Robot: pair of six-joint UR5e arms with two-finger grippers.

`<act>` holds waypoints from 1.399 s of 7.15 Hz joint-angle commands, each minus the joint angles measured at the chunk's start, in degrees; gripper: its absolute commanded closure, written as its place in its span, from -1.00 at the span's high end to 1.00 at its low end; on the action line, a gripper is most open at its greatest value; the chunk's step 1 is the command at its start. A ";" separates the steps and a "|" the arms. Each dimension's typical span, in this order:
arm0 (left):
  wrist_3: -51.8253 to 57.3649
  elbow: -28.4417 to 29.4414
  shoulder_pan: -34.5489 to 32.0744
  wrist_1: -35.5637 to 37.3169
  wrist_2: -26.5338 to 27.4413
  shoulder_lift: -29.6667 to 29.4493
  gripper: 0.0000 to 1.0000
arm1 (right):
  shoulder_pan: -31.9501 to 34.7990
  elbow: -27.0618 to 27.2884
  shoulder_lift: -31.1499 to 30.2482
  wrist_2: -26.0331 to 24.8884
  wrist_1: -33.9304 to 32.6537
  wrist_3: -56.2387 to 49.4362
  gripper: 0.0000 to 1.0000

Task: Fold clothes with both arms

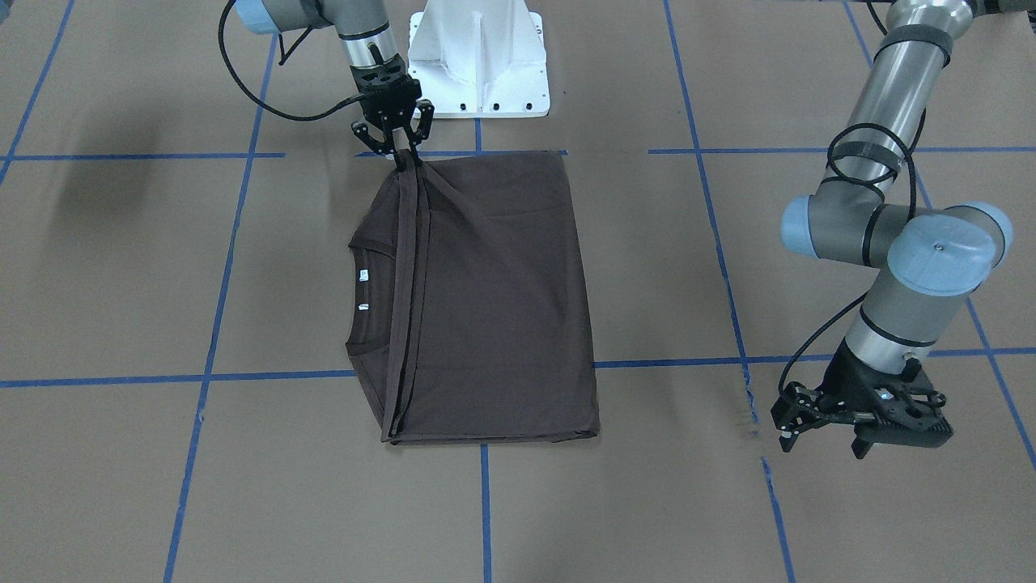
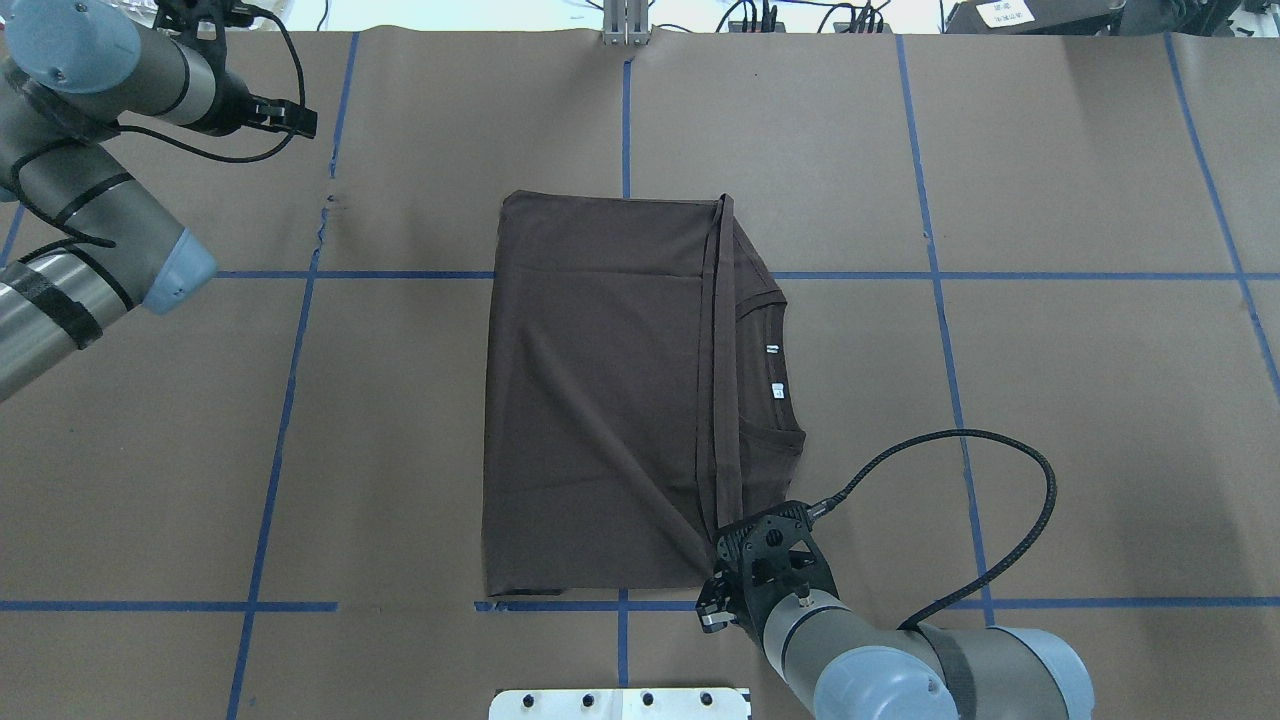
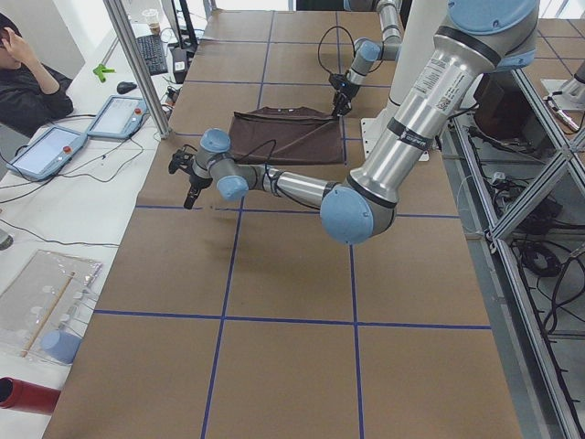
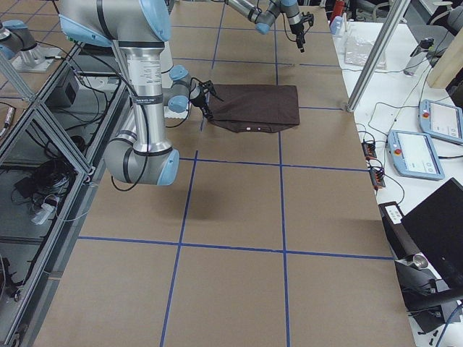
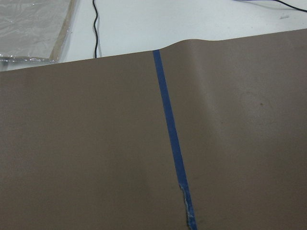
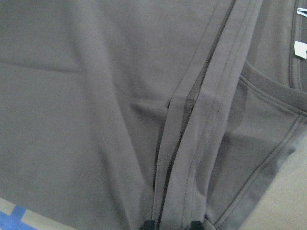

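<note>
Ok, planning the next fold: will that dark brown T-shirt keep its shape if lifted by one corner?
Probably not: the dark brown T-shirt sags into diagonal creases where the black right gripper is opening around its corner. Likely light: its folded layers lie flat.

Overhead looks down from the robot's edge of the table [image 2: 1080, 420]; front-facing opposes it; side cameras watch from both ends. All four share the T-shirt [image 2: 590, 400].

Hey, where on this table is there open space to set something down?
Widest bare patch: the table on the robot's right, beyond the collar of the shirt. Another lies between the shirt and the left gripper. Crowded by the white base, where the right gripper is opening at the shirt's corner.
</note>
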 commanded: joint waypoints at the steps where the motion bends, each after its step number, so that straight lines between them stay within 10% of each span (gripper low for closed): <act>1: 0.00 0.00 -0.07 0.00 0.00 0.00 1.00 | -0.14 0.00 0.21 -0.81 -1.52 0.03 -0.24; 10: -0.09 0.17 0.01 0.00 0.00 0.00 1.00 | 1.43 0.87 3.29 -0.55 -5.13 -0.67 -0.15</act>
